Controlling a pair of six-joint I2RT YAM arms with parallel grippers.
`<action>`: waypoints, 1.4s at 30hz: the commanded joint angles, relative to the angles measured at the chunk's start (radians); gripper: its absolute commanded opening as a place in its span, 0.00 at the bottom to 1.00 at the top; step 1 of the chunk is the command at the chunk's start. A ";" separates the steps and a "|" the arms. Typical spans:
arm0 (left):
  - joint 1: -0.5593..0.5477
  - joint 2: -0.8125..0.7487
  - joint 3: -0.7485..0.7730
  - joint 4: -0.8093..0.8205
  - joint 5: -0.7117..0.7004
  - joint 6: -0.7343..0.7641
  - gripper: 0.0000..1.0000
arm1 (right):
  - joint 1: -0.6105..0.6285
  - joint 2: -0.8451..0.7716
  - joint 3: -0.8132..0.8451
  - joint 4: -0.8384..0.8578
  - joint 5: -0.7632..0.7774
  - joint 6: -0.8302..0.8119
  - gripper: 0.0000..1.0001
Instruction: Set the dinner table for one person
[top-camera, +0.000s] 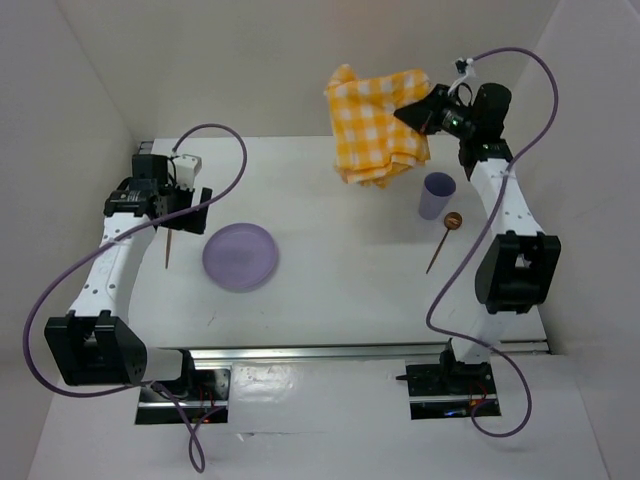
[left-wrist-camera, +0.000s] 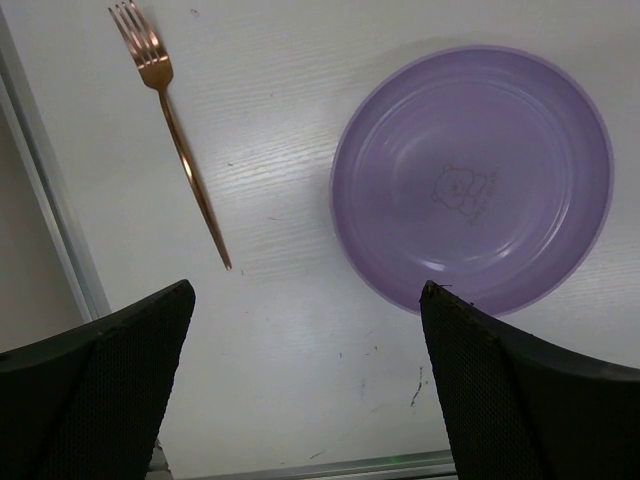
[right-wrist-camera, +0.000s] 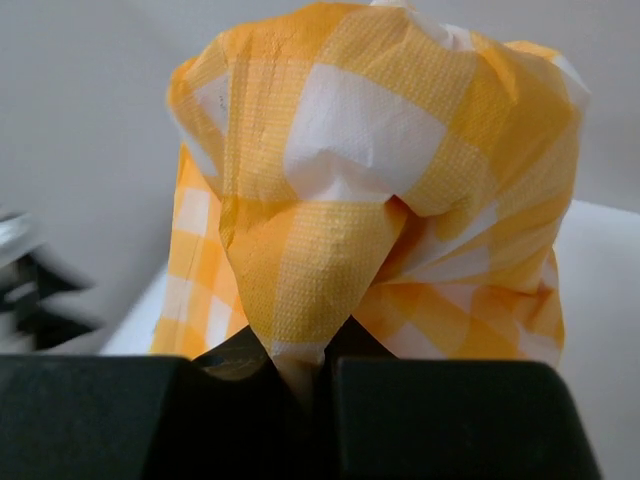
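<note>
Two grippers are seen over the dinner table (top-camera: 340, 300). The yellow-and-white checked cloth (top-camera: 378, 122) is pinched in the clenched jaws of the right gripper (right-wrist-camera: 310, 365) at the table's 1 o'clock. The left gripper (left-wrist-camera: 307, 300), jaws released, is held at 9 o'clock above a purple plate (left-wrist-camera: 470, 180) and a fork (left-wrist-camera: 187, 160). A cup (top-camera: 437, 195) and a spoon (top-camera: 443, 240) are set near 3 o'clock.

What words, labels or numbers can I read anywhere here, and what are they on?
No text can be read anywhere.
The purple plate has only a faint bear drawing at its centre, with no lettering.
The checked cloth, the cup and the fork carry no writing.
</note>
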 joint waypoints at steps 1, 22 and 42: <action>-0.003 -0.037 0.038 0.015 0.064 -0.004 1.00 | 0.001 -0.086 -0.230 0.386 -0.442 0.281 0.00; -0.342 0.167 0.448 -0.146 0.482 0.103 1.00 | 0.146 -0.365 -0.603 0.261 -0.536 0.108 0.00; -0.515 0.392 0.651 -0.218 0.318 0.056 1.00 | 0.263 -0.400 -0.591 0.119 -0.364 -0.010 0.00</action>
